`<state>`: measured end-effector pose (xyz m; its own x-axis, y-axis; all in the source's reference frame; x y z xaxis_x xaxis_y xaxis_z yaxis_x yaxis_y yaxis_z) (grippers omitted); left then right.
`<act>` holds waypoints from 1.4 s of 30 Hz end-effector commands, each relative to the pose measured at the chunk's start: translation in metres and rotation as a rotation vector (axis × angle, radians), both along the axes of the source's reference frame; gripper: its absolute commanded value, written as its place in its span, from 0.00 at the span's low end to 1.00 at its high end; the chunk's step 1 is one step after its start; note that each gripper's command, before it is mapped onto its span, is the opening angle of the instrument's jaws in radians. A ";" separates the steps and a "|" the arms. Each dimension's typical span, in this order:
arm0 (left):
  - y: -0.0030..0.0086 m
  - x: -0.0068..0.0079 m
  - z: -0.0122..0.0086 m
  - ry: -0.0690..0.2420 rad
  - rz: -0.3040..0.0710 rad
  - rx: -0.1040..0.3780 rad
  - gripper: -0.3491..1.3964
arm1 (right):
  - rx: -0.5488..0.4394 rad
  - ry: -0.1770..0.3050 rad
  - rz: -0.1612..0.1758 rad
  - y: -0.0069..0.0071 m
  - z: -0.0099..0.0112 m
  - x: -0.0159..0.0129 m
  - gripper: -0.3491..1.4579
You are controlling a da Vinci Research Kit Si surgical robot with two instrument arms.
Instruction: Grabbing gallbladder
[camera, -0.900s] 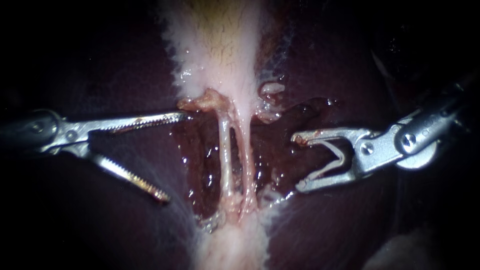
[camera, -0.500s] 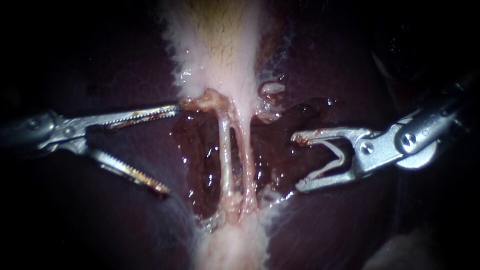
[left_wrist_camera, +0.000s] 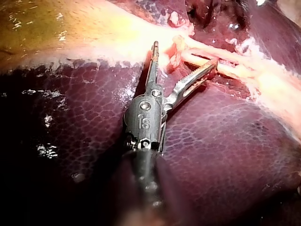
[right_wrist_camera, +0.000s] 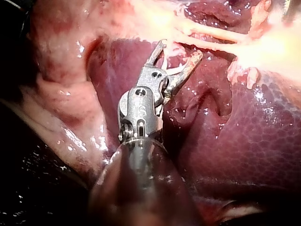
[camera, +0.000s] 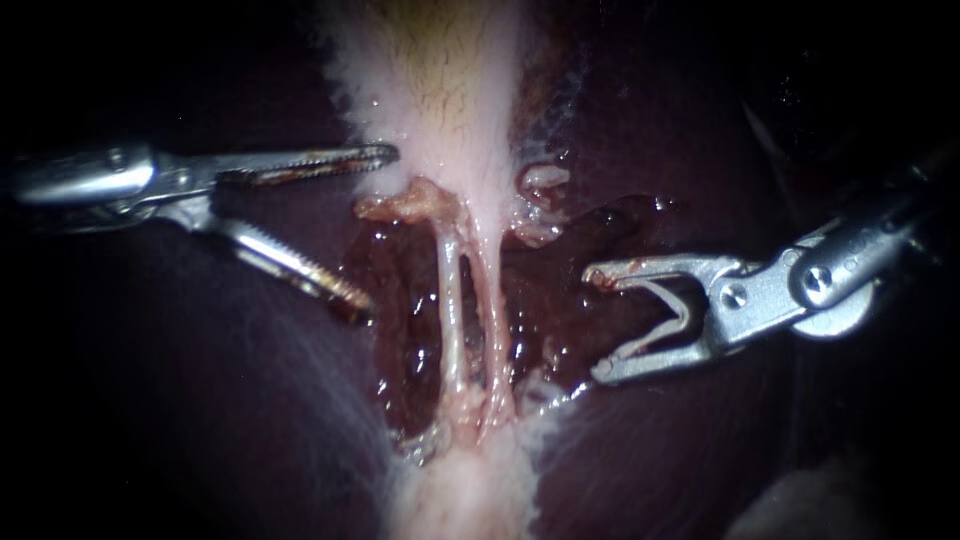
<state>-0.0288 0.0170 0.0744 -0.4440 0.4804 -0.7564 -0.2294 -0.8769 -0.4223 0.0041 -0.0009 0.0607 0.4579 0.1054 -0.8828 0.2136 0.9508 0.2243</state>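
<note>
1. Dark maroon liver [camera: 200, 400] fills the background of the endoscope view, with a raw, wet red bed opened at its centre.
2. We see the gallbladder [camera: 440, 100] as a pale pink band, yellowish at its middle, running down from the top centre of the frame.
3. Two thin pale tubes [camera: 450, 310] run from its lower end down through the red bed towards the bottom centre.
4. Our left instrument [camera: 375, 230] comes in from the left edge. Its hand stands wide, gripping nothing. The upper toothed jaw reaches the gallbladder's left fringe, and the lower one lies over the left rim of the red bed.
5. From the left wrist camera, this left instrument [left_wrist_camera: 185, 52] shows its spread jaws bracketing the pale tissue where the gallbladder [left_wrist_camera: 70, 23] narrows into the tubes.
6. Our right instrument [camera: 595, 323] enters from the right edge. Its hand is also wide but holds an open, pale V-shaped clip, right of the tubes and apart from them.
</note>
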 end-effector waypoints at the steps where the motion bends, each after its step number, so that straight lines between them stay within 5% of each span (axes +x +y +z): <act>1: -0.0001 0.0000 0.0003 0.009 0.003 0.000 0.72 | 0.000 0.000 0.000 0.0000 0.0000 0.0000 0.47; 8: -0.0005 0.0005 0.0019 0.039 -0.008 0.023 0.60 | 0.000 0.000 0.000 0.0000 0.0000 0.0001 0.47; 29: -0.0005 0.0007 -0.0015 0.063 -0.068 0.063 0.01 | 0.000 0.000 0.001 0.0000 0.0001 0.0001 0.47; 33: -0.0006 0.0008 -0.0023 0.067 -0.081 0.086 0.00 | 0.000 0.000 0.001 0.0000 0.0001 0.0001 0.47; 36: -0.0007 0.0012 -0.0030 0.131 -0.057 0.126 0.00 | 0.000 0.000 0.001 0.0000 0.0001 0.0001 0.47; 42: 0.0003 0.0024 -0.0063 0.130 -0.075 0.179 0.00 | -0.001 -0.001 0.001 0.0000 0.0002 0.0001 0.47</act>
<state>-0.0262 0.0177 0.0674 -0.4903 0.6402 -0.5913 -0.3563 -0.7665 -0.5344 0.0043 -0.0008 0.0608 0.4583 0.1053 -0.8825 0.2124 0.9512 0.2238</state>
